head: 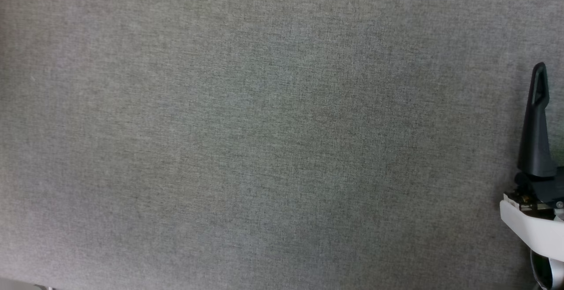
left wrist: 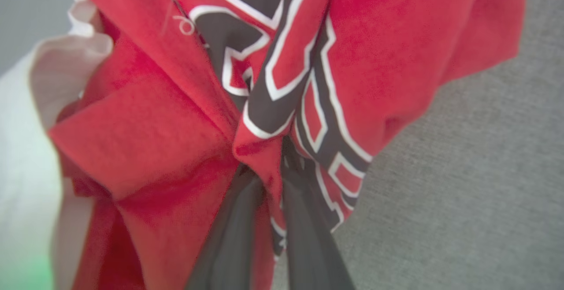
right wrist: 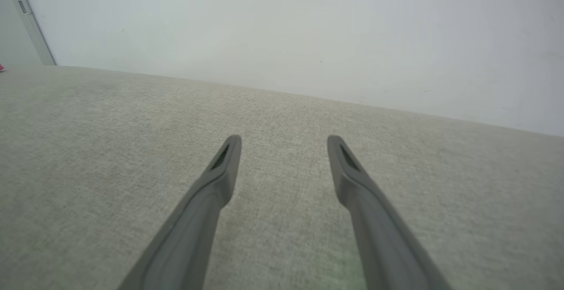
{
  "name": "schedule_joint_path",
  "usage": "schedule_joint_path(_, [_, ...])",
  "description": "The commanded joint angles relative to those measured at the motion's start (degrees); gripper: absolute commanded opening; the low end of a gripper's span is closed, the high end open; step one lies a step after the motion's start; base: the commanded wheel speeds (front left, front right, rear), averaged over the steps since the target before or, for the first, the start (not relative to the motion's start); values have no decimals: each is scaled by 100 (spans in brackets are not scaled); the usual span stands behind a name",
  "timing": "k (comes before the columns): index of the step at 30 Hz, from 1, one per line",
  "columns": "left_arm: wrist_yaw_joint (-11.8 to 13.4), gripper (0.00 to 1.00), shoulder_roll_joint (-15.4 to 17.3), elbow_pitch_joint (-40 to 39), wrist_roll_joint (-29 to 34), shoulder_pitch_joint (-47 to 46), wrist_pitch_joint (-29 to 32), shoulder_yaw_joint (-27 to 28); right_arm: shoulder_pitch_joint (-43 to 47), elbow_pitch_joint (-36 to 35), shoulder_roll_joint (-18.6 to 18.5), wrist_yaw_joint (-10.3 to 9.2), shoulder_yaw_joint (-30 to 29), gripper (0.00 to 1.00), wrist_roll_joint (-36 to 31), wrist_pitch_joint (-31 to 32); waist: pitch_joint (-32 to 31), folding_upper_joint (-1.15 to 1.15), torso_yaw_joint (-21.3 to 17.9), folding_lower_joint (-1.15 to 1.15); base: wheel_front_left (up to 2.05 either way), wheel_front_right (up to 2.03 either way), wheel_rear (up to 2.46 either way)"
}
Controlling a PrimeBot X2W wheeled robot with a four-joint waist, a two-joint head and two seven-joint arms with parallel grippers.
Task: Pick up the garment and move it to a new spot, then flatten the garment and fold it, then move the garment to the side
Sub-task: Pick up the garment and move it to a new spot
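- Two dark fingers (left wrist: 233, 237) of the left gripper (left wrist: 269, 166) rise up very close in the left wrist view.
- They are squeezed together on a fold of the garment (left wrist: 167, 127).
- Red cloth is pinched between them, so the left claw is clamped on the garment.
- The garment sits all bunched up just in front of that gripper, with lots of folds.
- Big black shapes (left wrist: 273, 100) with white edges run across the red cloth in the middle, all crumpled.
- A white sleeve (left wrist: 66, 61) with a wavy edge sticks out at the left side of that view.
- Behind the garment, on the right side, is the grey cloth surface (left wrist: 462, 171). I cannot tell if the garment touches it.
- The right gripper (right wrist: 284, 142) has its two fingers wide apart, with nothing between them.
- It hangs over the grey cloth surface, and a pale wall (right wrist: 308, 25) stands behind.
- In the head view, one dark finger (head: 534, 127) of the right gripper points up at the right edge, with a white wrist part (head: 528, 226) below it.
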Motion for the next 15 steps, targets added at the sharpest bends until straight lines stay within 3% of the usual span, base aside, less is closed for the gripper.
schedule_joint_path(1, [6, 0, -52, 71, -44, 241, 23, -130, 29, 108, 10, -4, -20, 100, 6, 4, -92, 0, 13, 0, 0, 0, 0])
schedule_joint_path(15, [6, 0, 854, -1464, 23, -182, -61, -1040, 98, 602, 11, -4, 99, 100, 407, -3, -1284, 0, 6, 0, 0, 0, 0])
